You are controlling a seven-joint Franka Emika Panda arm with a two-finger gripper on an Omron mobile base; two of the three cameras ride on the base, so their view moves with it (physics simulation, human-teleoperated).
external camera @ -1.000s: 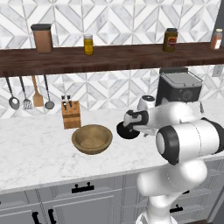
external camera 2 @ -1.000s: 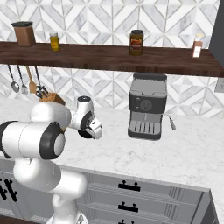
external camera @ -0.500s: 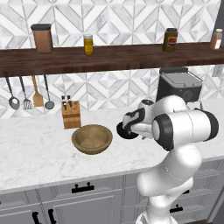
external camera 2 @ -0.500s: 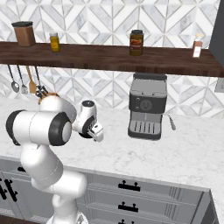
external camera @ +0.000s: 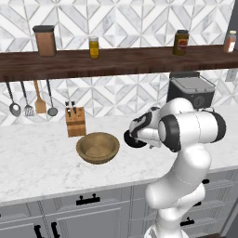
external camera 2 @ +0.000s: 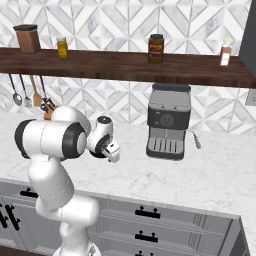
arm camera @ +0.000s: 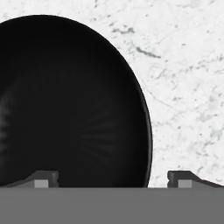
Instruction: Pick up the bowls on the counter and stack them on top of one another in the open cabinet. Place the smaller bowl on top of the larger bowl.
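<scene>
The claw is positioned directly above the small glossy black round bowl, with its jaws spread wide and gripping nothing. One fingertip lies over the bowl's interior; the other is over the white marble surface just outside the rim. The black bowl rests on the surface, near the wide light-brown wooden bowl, which sits in front of the wooden knife block.
</scene>
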